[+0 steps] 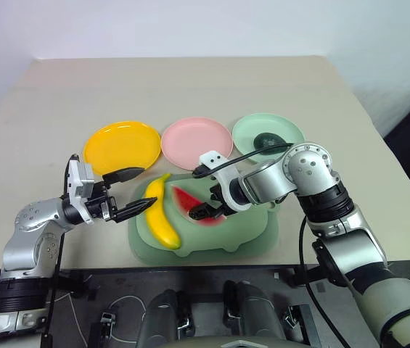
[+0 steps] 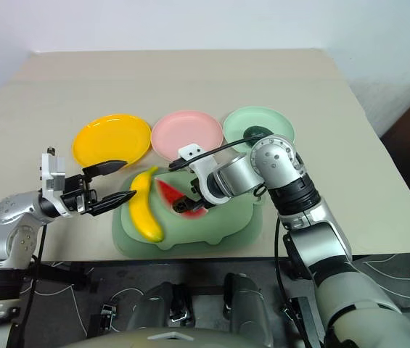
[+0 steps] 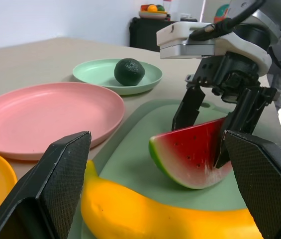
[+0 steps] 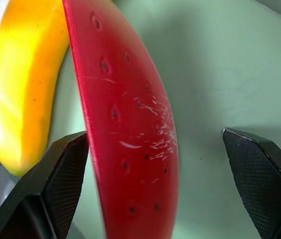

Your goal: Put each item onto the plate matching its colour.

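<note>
The watermelon wedge (image 1: 194, 205) lies on our dull-green pig-shaped board (image 1: 252, 235), beside the banana (image 1: 160, 214). Our right gripper (image 1: 206, 209) straddles it, jaws wide, gripping nothing yet. Our left gripper (image 1: 130, 191) hovers beside the banana, jaws also spread and empty. The avocado (image 1: 268, 141) already sits on the mint plate (image 1: 248, 129), so we judge the watermelon step is in hand: next we must close squarely across the thin wedge, then carry it to the pink plate (image 1: 197, 142). The yellow plate (image 1: 121, 146) awaits the banana. All rests on a beige table (image 1: 190, 83) before a white wall (image 1: 190, 25).
</note>
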### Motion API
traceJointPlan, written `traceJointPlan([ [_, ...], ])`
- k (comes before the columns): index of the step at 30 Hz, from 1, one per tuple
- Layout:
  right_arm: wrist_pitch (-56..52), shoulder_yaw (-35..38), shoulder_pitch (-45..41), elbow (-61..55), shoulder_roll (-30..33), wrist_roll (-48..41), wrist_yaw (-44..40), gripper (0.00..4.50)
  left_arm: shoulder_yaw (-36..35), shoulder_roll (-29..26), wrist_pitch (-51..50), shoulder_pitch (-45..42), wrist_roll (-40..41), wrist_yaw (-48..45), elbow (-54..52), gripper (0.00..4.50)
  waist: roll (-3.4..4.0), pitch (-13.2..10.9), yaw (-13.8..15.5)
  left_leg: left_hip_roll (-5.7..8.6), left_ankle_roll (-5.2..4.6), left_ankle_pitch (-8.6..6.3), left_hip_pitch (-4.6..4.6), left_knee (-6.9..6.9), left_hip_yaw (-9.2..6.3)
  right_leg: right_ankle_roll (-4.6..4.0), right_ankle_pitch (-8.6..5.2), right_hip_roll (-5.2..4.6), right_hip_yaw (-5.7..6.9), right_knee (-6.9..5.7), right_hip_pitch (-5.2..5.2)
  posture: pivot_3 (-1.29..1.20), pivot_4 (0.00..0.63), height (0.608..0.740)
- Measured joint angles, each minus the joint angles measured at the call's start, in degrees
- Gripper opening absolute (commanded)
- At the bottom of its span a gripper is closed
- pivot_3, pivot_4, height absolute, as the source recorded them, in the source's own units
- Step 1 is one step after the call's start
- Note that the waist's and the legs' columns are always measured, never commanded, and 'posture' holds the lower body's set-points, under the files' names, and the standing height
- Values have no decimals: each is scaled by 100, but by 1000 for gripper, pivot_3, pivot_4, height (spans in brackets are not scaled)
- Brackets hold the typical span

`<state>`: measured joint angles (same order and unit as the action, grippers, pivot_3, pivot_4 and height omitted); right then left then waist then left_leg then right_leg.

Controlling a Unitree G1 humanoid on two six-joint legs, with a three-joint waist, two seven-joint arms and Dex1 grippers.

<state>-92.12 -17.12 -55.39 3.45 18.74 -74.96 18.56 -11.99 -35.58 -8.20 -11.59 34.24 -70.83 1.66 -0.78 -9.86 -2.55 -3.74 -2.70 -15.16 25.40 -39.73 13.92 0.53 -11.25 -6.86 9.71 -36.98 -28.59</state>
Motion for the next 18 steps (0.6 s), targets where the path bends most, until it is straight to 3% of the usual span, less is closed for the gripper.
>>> traceJointPlan([
  [16,1,-923,-304,-587,-133,2161,-1883,4462,1,23,34,3,-38,3,56,4500,0,2,-5,-2,1,0,0,4,1,-14,-9,-2,0,2,-5,0,150,696],
  [18,0,-963,-305,-639,-132,2316,-2035,4080,1,28,38,3,-50,4,56,4500,0,2,-5,-2,1,0,0,5,1,-14,-9,-2,0,2,-6,0,150,696],
])
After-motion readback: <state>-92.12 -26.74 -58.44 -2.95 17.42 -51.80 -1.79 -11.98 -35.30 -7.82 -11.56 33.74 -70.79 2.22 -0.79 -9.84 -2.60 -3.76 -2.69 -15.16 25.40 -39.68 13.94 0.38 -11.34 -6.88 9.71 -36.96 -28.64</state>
